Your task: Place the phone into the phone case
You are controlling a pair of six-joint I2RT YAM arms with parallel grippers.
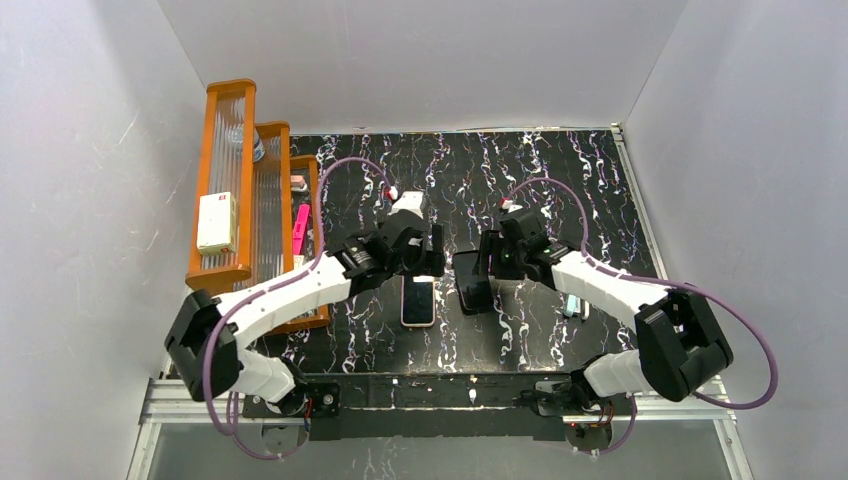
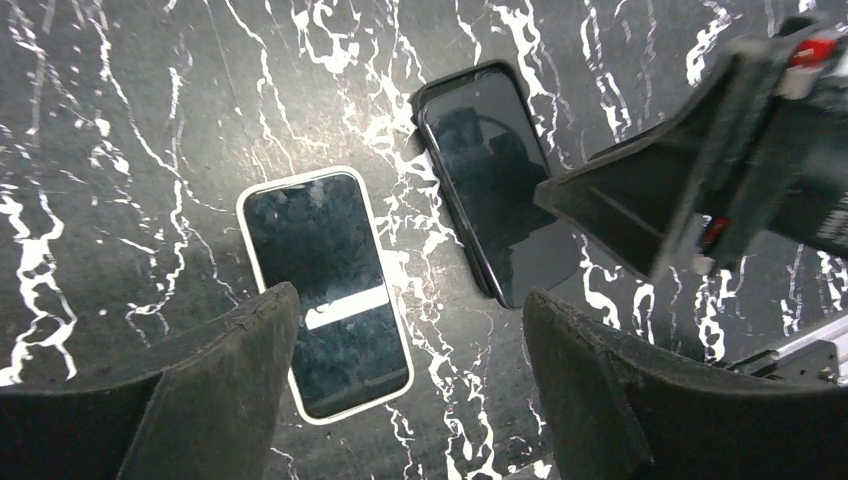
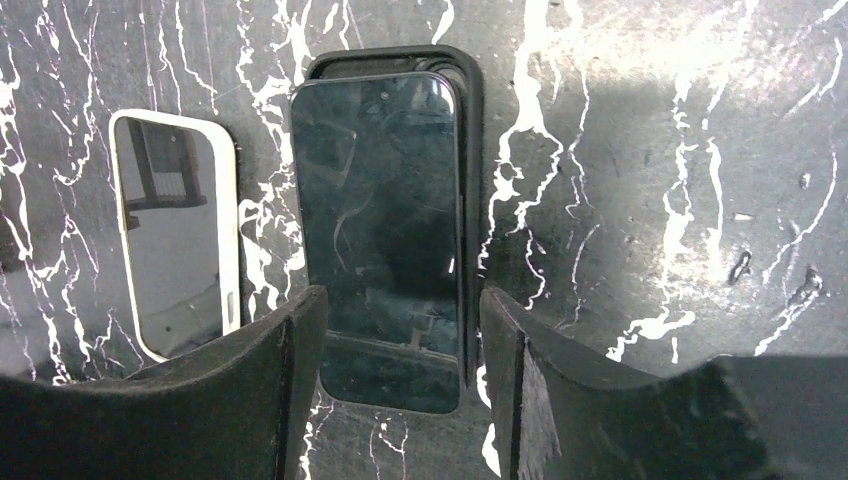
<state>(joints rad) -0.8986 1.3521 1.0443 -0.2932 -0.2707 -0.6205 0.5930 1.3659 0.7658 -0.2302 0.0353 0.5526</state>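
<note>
The phone case is a black shell lying flat on the black marbled table. It also shows in the left wrist view and the right wrist view. The phone shows as a glossy black screen lying offset on that shell, and is also seen in the right wrist view. My left gripper is open above a second, pale-rimmed phone, its left finger over that phone's left long edge. My right gripper is open, its fingers either side of the near end of the all-black phone.
The all-black phone rests offset on the black shell, right of the pale-rimmed phone. An orange rack at the left holds a white box and a pink item. A small object lies by the right arm.
</note>
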